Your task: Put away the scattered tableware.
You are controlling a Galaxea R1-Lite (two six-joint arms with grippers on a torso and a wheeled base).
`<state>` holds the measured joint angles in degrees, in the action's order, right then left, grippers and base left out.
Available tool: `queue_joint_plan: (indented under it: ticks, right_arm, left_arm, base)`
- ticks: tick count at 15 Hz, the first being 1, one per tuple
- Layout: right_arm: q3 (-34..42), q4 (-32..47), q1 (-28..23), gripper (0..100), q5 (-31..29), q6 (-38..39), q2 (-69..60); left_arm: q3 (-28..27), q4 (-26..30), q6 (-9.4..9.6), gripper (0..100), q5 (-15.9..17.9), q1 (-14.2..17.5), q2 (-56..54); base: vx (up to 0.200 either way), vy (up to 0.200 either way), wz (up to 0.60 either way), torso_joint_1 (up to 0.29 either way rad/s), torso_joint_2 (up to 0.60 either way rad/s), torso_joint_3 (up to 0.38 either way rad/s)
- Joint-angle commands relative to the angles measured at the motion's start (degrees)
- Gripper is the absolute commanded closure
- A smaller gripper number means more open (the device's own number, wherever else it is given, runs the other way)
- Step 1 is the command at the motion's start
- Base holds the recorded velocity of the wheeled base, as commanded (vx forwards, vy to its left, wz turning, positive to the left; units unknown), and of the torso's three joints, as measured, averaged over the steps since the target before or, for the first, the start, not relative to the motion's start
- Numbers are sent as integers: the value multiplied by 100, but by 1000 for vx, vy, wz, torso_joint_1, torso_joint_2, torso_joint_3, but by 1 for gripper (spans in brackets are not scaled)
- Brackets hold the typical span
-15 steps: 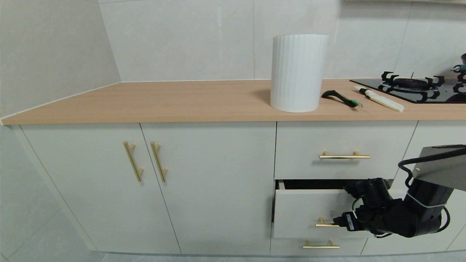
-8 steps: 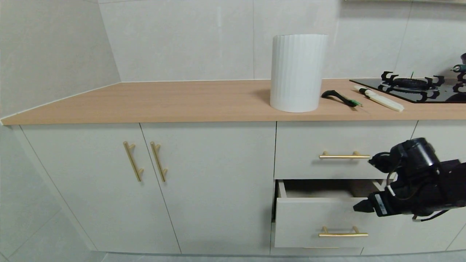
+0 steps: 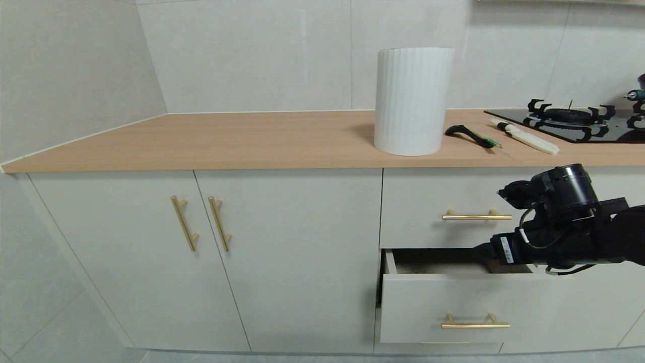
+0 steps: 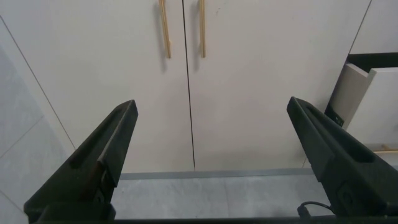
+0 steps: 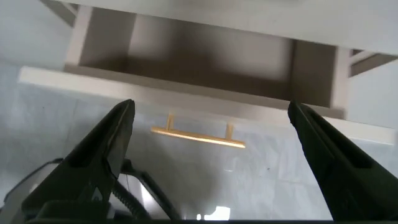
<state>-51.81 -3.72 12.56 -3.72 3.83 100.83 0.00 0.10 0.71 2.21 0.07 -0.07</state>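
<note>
Two utensils lie on the wooden counter: a black-handled tool with a green tip and a long white knife-like piece. Below them the middle drawer stands pulled out, and its inside looks empty. My right gripper hovers level with the drawer's top edge, pointing left. In the right wrist view the right gripper is open above the drawer front and its gold handle. My left gripper is open, low before the cabinet doors.
A tall white ribbed container stands on the counter beside the utensils. A black gas hob is at the far right. The top drawer is closed. The open drawer's side juts out near the left arm.
The right gripper let go of the drawer handle after pulling the drawer further out, then rose and moved to the drawer's top edge.
</note>
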Motion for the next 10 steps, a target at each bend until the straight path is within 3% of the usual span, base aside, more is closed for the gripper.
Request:
queue_joint_plan:
  ticks: [1, 5, 10]
  right_arm:
    - [-5, -112, 239, 0, -138, 109, 561]
    - [22, -788, 353, 0, -718, 391, 1273]
    - [-22, -999, 353, 0, -753, 426, 1624]
  left_arm:
    - [0, -1, 0, 0, -1, 1, 7]
    - [0, -1, 0, 0, -1, 1, 7]
    - [0, -1, 0, 0, -1, 1, 7]
  base:
    - [0, 0, 0, 0, 0, 0]
    - [0, 0, 0, 0, 0, 0]
    - [0, 0, 0, 0, 0, 0]
